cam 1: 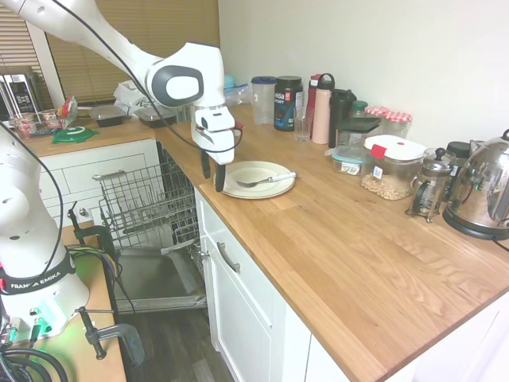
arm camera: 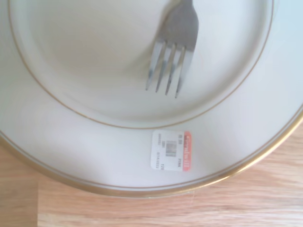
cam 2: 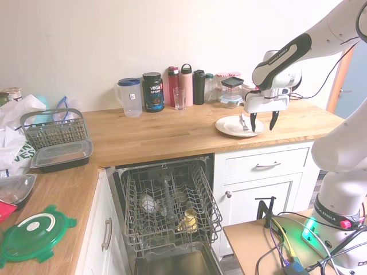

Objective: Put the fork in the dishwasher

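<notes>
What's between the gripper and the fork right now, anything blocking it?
Nothing visible. The fork lies bare on the cream plate, with no other item on it. The gripper hangs open over the plate's edge away from the dishwasher, whose door is down and rack pulled out.

A cream wall (cam 2: 86,40) backs an L-shaped wooden worktop (cam 1: 358,255) over white cabinets (cam 1: 246,318), beside brown blinds (cam 1: 135,40).

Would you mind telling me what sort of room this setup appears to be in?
Most likely a home kitchen: a wooden countertop over white cabinets, an open dishwasher with its rack pulled out, and a steel kettle. A plate with a fork on it sits on the counter.
</notes>
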`<state>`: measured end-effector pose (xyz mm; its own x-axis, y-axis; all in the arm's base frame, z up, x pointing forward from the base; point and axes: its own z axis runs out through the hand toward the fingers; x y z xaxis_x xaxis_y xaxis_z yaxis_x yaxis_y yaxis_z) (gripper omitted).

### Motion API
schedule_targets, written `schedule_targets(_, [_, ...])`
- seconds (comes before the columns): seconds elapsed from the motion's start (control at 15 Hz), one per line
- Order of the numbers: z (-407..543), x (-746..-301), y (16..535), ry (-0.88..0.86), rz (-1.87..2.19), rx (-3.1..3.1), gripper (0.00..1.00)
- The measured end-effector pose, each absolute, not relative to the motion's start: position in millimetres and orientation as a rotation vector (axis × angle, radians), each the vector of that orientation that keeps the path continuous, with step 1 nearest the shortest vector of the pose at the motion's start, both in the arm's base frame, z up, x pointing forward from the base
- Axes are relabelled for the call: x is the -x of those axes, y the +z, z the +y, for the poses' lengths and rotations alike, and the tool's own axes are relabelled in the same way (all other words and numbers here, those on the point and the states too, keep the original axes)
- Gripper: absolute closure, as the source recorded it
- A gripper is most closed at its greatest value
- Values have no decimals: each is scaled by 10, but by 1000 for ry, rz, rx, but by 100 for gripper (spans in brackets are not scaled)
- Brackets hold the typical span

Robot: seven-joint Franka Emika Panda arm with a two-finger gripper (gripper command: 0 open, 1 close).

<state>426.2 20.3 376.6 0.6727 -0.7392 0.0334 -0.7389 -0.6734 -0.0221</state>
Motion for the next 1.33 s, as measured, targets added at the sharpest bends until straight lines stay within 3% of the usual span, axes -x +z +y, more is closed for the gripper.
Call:
schedule_targets(0.33, [420,-4379,4072,-103,1243,2788,0])
schedule_targets(0.6, [560,-4941,4696,-157,1348,2696,0])
schedule_targets(1.0, [272,-6065,3826,-17,1610,2656,0])
schedule_targets(1.2, [197,-6327,3590,-15,1664,2631,0])
schedule_targets(1.27, [204,-6350,3550,-20,1679,2622,100])
schedule_targets(1.33, [217,-6363,3524,-20,1691,2616,100])
